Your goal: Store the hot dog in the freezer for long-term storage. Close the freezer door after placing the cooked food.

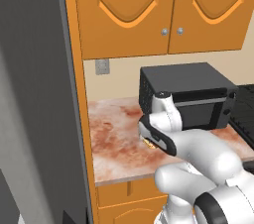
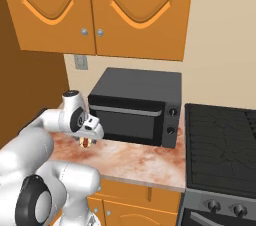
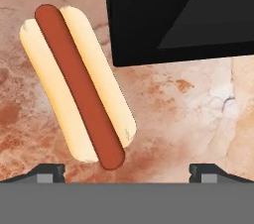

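The hot dog [image 3: 79, 84], a tan bun with a red sausage along it, lies on the marbled counter [image 3: 188, 119] just in front of the black microwave [image 3: 173, 15]. My gripper [image 3: 127, 173] hangs close above it, open, fingertips [image 3: 47, 172] wide apart and touching nothing. In the hand view the bun sits slanted, nearer the left fingertip. The base views show a sliver of the hot dog [image 1: 148, 142] [image 2: 86, 142] under my hand. A tall grey fridge panel [image 1: 34, 119] stands left of the counter; I cannot tell whether it is the freezer door.
The microwave [image 1: 191, 94] [image 2: 137, 107] stands at the back of the counter [image 1: 114, 143], right behind my hand. Orange wall cabinets [image 1: 158, 10] hang above. A black stove [image 2: 222, 140] adjoins the counter on the right. An orange side panel [image 1: 79, 119] separates counter and fridge.
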